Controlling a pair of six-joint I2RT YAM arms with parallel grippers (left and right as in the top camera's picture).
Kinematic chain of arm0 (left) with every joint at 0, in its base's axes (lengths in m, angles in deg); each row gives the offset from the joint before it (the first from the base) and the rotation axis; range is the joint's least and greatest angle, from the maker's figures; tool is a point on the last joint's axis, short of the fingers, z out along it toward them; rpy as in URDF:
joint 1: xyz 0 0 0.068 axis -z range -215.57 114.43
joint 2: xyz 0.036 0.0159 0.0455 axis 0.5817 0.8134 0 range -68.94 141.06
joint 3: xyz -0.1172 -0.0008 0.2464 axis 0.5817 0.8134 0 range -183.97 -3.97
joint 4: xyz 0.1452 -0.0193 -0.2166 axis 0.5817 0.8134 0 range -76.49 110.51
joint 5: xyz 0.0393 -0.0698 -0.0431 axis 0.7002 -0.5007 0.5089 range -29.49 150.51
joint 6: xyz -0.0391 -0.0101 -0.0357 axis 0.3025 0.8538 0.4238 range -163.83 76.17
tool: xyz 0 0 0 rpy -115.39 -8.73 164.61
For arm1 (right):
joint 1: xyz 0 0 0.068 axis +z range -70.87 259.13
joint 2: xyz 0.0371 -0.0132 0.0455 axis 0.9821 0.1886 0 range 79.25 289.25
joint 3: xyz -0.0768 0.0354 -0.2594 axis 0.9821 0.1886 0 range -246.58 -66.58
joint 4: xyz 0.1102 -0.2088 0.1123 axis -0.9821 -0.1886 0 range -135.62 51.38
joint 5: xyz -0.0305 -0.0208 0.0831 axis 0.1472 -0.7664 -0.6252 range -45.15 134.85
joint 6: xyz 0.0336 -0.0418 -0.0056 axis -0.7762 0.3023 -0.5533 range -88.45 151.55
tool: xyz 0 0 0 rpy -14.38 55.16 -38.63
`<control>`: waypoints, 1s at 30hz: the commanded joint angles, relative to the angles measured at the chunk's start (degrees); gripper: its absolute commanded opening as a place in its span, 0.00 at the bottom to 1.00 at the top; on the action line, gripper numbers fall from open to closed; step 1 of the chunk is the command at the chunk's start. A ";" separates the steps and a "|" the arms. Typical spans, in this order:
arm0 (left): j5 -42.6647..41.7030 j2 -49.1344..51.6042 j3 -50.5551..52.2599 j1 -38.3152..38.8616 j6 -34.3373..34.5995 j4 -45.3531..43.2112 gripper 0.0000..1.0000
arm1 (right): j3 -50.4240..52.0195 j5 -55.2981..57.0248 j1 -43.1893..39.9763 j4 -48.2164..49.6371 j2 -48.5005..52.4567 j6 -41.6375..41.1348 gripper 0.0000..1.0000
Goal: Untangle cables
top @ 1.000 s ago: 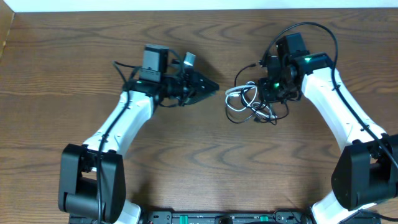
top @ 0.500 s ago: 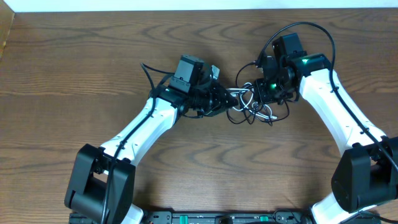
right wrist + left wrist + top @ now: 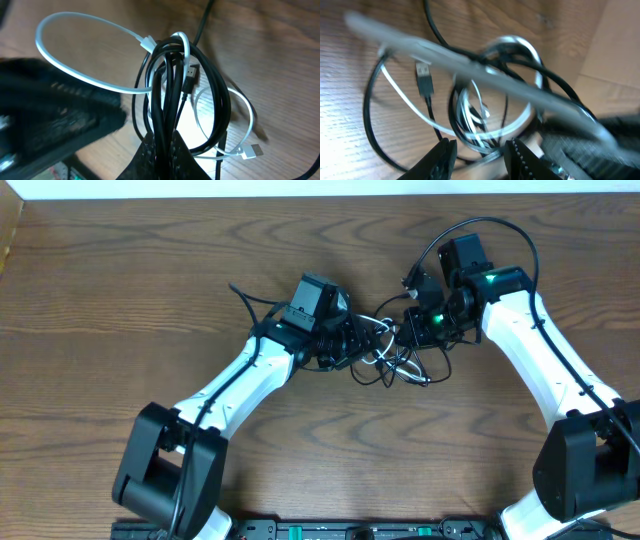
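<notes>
Both arms are working the knotted cables (image 3: 392,352) at mid-counter (image 3: 120,280).
Right fingers (image 3: 162,144) are pinching the black cable (image 3: 167,90); left fingers (image 3: 481,146), parted, are straddling white cable (image 3: 409,97) loops; pulling now is risking a tighter knot.

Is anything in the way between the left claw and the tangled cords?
Nothing visible is. The left gripper stands open right at the tangle of the thin black cord and the thin white cord, with only their own loops in front of it. The right gripper is shut on the black cord's loops.
</notes>
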 commanded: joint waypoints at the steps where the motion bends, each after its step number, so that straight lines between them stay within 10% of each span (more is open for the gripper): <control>1: 2.58 1.09 -0.33 -0.04 0.87 -0.48 0.37 | 0.13 -4.48 0.22 -0.24 -1.64 0.76 0.04; 18: 7.10 4.63 -0.22 -0.02 0.85 -0.68 0.38 | 0.13 -8.07 0.37 -1.11 -1.64 1.18 0.03; 30: 7.13 4.81 -0.22 -0.02 0.85 -4.94 0.15 | 0.13 -8.33 0.37 -1.03 -1.64 1.16 0.03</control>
